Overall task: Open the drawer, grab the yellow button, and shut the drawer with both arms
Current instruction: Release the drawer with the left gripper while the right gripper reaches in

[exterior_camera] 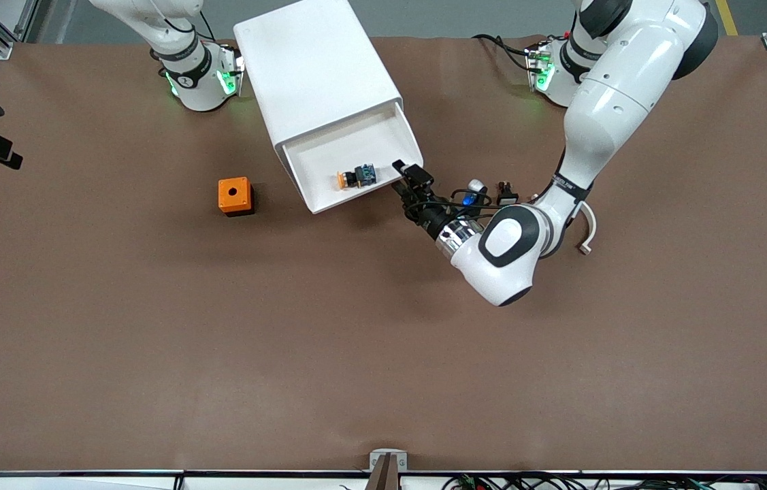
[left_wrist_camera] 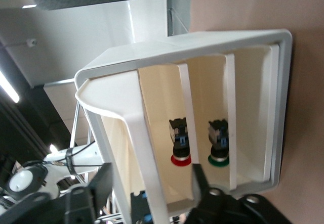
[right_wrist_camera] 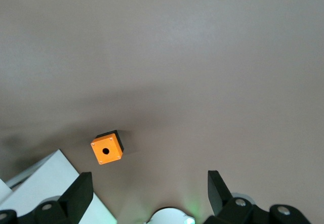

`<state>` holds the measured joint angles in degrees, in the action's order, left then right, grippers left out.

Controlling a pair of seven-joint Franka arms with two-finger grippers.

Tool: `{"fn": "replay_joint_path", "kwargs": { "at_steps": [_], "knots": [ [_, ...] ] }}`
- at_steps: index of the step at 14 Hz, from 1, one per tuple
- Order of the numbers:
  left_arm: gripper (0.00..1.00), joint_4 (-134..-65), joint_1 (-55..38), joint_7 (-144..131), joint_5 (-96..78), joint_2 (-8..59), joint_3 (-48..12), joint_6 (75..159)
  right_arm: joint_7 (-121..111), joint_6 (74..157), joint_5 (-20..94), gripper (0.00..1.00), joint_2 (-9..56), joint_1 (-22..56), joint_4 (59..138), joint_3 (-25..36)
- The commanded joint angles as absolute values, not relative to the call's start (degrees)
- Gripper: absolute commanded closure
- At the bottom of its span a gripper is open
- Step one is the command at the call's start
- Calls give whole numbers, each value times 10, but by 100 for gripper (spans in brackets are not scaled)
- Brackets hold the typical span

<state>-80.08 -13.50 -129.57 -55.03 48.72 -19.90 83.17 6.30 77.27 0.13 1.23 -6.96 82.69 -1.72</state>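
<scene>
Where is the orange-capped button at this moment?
In the front view, the button lies inside the pulled-out top drawer of the white cabinet, near the drawer's front wall, beside the left gripper at the drawer's corner.

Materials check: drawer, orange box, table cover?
Drawer: looks like white moulded plastic, smooth and slightly glossy, with thin walls and rounded corners. Orange box: likely hard plastic, matte orange top over a black base, with a round hole and small corner screws showing in the right wrist view. Table cover: matte brown sheet, perhaps paper or vinyl; faint wrinkles, no shine.
</scene>
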Motion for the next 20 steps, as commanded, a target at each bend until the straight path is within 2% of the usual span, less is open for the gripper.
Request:
{"fn": "replay_joint_path", "kwargs": {
  "at_steps": [1, 4, 7, 11, 14, 17, 20],
  "knots": [
    [0, -769, -134, -1191, -548, 487, -196, 830, 208, 754, 23, 0, 9, -43, 824, -37],
    [0, -739, -134, -1095, -532, 489, -191, 817, 374, 753, 41, 0, 13, 18, 829, -38],
    [0, -719, -133, -981, -522, 484, -164, 785, 490, 760, 110, 0, 27, 31, 834, -37],
    [0, -700, -132, -794, -452, 467, -139, 786, 617, 799, 135, 0, 59, 84, 840, -38],
    [0, -700, -129, -673, -408, 449, -122, 793, 684, 851, 163, 0, 61, 118, 872, -38],
    [0, -700, -128, -605, -352, 434, -123, 840, 755, 920, 176, 0, 69, 167, 911, -38],
    [0, -704, -136, -559, -258, 387, -129, 892, 825, 997, 212, 0, 85, 210, 943, -38]
  ]
}}
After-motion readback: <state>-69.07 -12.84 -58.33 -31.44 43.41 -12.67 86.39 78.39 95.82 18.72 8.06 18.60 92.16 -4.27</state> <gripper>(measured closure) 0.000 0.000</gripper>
